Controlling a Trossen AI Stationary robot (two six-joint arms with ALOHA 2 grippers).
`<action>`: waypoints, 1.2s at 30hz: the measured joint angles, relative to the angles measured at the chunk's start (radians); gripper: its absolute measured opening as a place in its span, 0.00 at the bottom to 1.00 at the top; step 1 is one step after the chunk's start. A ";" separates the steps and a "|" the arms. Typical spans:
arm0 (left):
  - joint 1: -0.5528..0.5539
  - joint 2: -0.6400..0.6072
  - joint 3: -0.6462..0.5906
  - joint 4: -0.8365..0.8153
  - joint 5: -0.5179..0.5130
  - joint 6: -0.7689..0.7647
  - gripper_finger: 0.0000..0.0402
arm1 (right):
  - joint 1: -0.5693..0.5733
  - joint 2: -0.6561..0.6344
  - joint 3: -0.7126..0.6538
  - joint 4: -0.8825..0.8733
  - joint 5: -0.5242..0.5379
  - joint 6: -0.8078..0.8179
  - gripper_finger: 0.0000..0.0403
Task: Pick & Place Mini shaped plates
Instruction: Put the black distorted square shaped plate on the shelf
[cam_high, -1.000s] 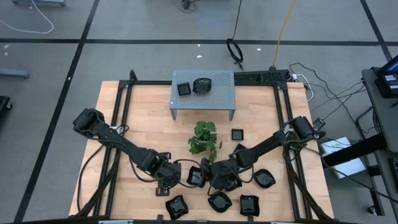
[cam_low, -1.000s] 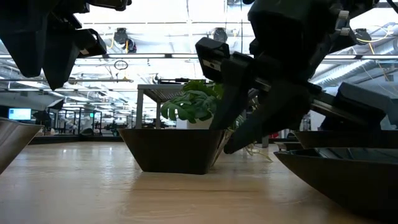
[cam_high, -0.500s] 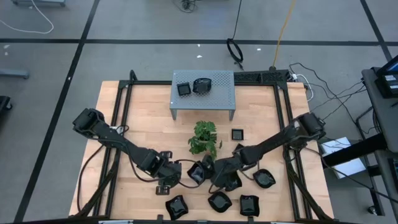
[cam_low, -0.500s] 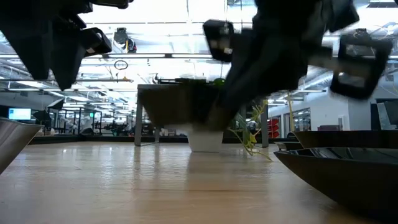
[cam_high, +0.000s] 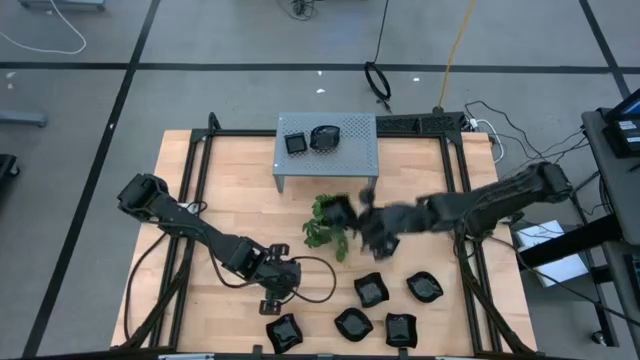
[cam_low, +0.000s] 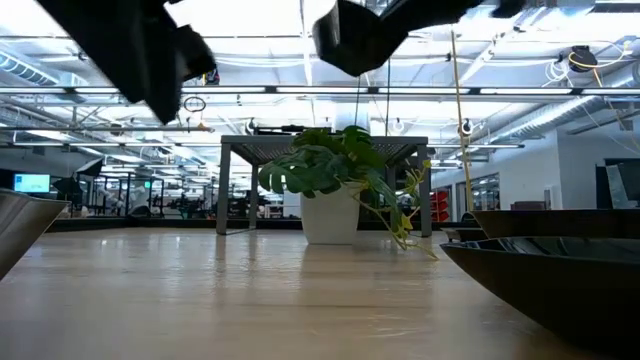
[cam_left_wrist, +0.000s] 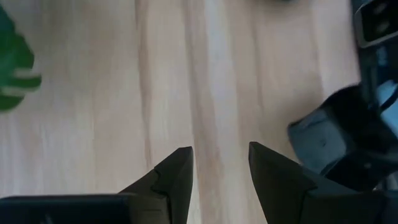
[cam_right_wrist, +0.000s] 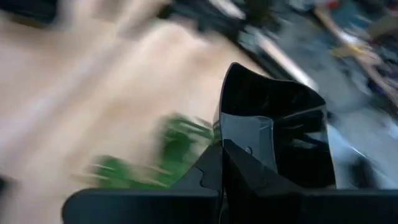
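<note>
- Two dark arms are over the wooden worktop (cam_high: 230, 190).
- Right gripper (cam_high: 352, 214) is raised above the worktop, just beside the green plant (cam_high: 322, 226) and short of the grey perforated shelf (cam_high: 350, 150); this part of the high view is motion-blurred.
- Its fingers (cam_right_wrist: 239, 168) are clenched on the rim of a glossy black square mini plate (cam_right_wrist: 273, 134), which stands tilted upward from them in the right wrist view, with blurred green leaves (cam_right_wrist: 177, 140) below it.
- Left gripper (cam_high: 283, 283) hangs over bare wood toward the front of the worktop, left of the loose plates.
- Its fingers (cam_left_wrist: 177, 174) stand apart with nothing between them; only worktop grain shows in the gap.
- Five black mini plates lie at the front of the worktop: one (cam_high: 283, 331) just in front of the left gripper, then (cam_high: 353, 324), (cam_high: 401, 329), (cam_high: 371, 290) and (cam_high: 424, 287) to the right, near one another.
- One small square plate (cam_high: 381, 215) lies on the worktop close to the raised right gripper.
- Two more plates rest on top of the shelf, a square one (cam_high: 295, 143) touching or just beside a wavy-edged one (cam_high: 325, 137).
- At table height, the plant in its white pot (cam_low: 330, 222) stands in front of the shelf (cam_low: 320, 150), and the dark rim of a near plate (cam_low: 540, 270) fills the lower right.
</note>
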 joint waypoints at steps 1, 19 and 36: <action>0.000 0.000 0.000 0.020 0.000 0.001 0.40 | -0.035 -0.019 0.000 -0.007 0.015 -0.001 0.00; 0.087 -0.091 0.010 0.203 -0.017 -0.015 0.40 | -0.627 0.008 -0.001 -0.050 -0.196 0.000 0.00; 0.023 -0.363 0.010 0.194 -0.297 0.098 0.40 | -0.685 0.070 -0.001 -0.040 -0.219 -0.034 0.07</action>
